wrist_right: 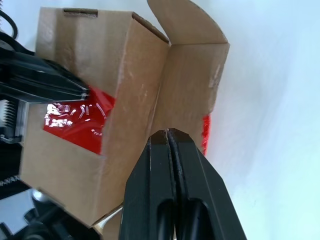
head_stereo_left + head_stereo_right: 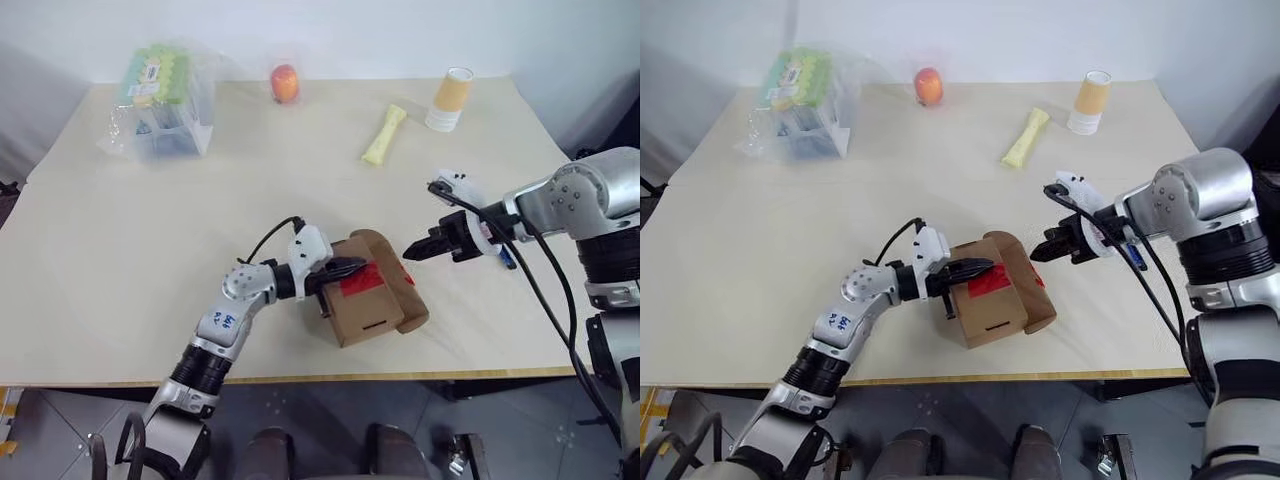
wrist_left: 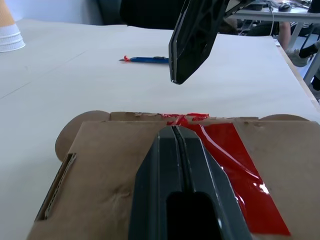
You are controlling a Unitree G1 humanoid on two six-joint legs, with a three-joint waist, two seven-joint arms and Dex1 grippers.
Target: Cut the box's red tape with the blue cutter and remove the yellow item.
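**Caller:** Nearest to you, operator, your left gripper (image 2: 352,268) has its black fingers pinched together with nothing between them, tips laid flat on the box (image 2: 372,300), right at the edge of the red tape (image 2: 357,283). I read that as a brace, pinning the carton to the table (image 2: 120,260) so it doesn't skate.

**Analyst:** Agreed. And one flap stands open on the far side, the tape parted along that edge in the left wrist view. So the cut looks done to me.

**Caller:** Your right gripper (image 2: 412,249) hangs just past that open flap, fingers together or nearly so, gripping nothing, pointing down toward the opening.

**Analyst:** And the blue cutter (image 3: 146,59)?

**Caller:** Lying flat on the table beyond the box, well apart from both grippers. Parked out of the way, I'd say, to free that right hand for the reach inside.

**Analyst:** Yellow item?

**Caller:** I can spot one, the pale packet. Any other may be in the box, whose inside is hidden. The pale yellow packet (image 2: 384,135), orange fruit (image 2: 285,83), paper cups (image 2: 450,100) and clear bag (image 2: 165,100) sit along the far side, well clear.

**Analyst:** Then you'll need those right fingers to spread before going in, and the left should keep pressing.
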